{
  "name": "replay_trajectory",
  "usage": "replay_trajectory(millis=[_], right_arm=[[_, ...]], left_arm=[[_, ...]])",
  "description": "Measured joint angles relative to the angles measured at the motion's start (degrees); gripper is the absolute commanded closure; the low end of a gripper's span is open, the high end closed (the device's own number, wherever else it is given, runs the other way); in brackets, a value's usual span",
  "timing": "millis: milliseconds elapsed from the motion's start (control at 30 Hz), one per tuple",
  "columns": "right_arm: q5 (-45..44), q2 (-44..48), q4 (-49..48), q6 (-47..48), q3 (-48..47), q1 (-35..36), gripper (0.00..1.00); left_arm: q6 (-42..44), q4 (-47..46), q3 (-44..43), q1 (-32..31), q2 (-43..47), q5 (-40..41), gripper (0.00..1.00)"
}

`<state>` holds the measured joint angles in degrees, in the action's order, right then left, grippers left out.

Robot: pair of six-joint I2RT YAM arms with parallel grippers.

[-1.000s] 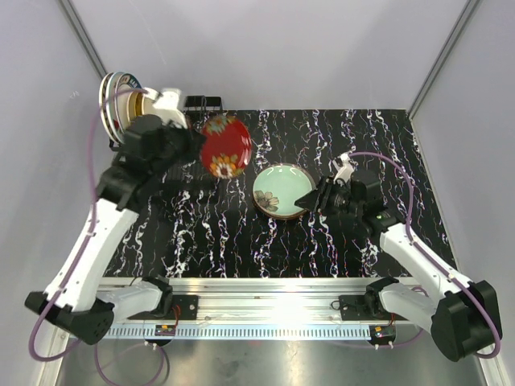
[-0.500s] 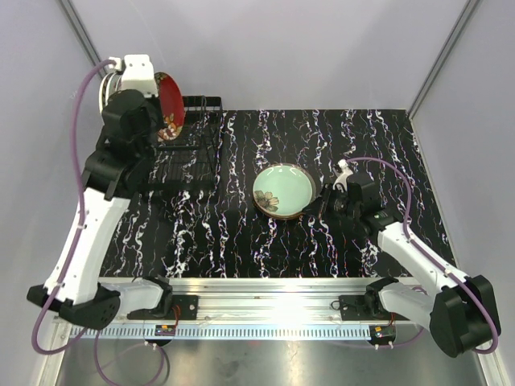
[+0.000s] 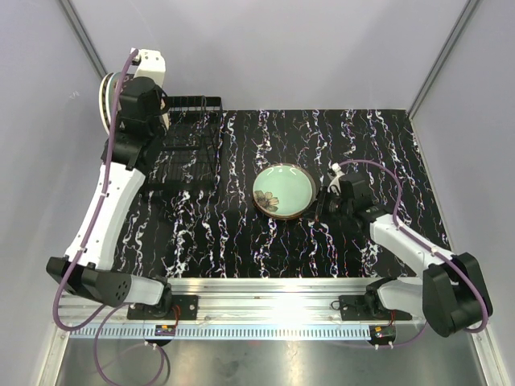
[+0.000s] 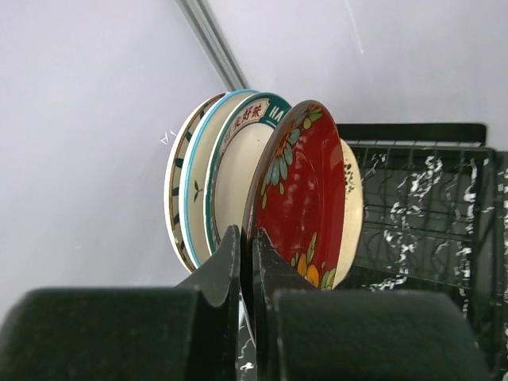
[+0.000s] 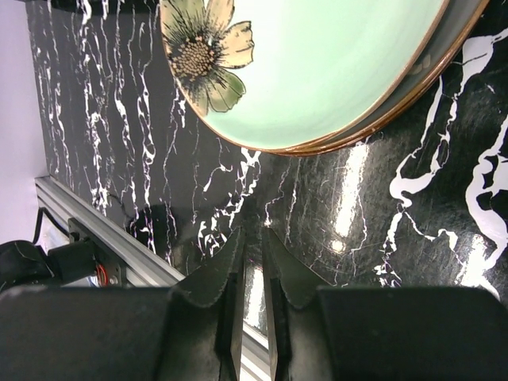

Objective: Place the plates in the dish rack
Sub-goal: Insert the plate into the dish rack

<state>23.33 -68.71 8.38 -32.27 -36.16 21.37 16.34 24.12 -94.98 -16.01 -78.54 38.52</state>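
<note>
My left gripper [image 4: 246, 238] is shut on the lower rim of a red flowered plate [image 4: 305, 198]. That plate is held on edge above the far-left end of the black wire dish rack [image 3: 189, 153]. A cream plate [image 4: 352, 198] is right behind it. On its other side stand a teal-rimmed plate [image 4: 238, 167] and striped ones [image 3: 103, 100]. A pale green flower plate [image 3: 283, 190] lies flat mid-table on a darker-rimmed plate. My right gripper [image 5: 252, 234] is low over the table just off its right edge, jaws a narrow gap apart with nothing between them.
The rack [image 4: 421, 198] has free slots to the right of the standing plates. The grey wall [image 3: 48, 161] runs close behind the rack's left end. The aluminium rail [image 3: 273, 289] borders the near table edge.
My left arm swung the red plate from over the table back to the rack's far-left end and still holds it upright by the plates. My right gripper's jaws narrowed beside the green plate.
</note>
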Motion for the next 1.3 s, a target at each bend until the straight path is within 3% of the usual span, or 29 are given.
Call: replay_trajectory(millis=[400, 1300], right_arm=[[0.3, -2.2, -0.2, 0.8, 0.0, 0.0, 0.80], [0.3, -5.0, -0.4, 1.3, -0.2, 0.0, 0.80]], left_arm=[[2.2, -3.4, 4.1, 0.7, -4.4, -4.0, 1.00], [4.5, -7.2, 5.5, 1.2, -10.1, -4.0, 1.00]])
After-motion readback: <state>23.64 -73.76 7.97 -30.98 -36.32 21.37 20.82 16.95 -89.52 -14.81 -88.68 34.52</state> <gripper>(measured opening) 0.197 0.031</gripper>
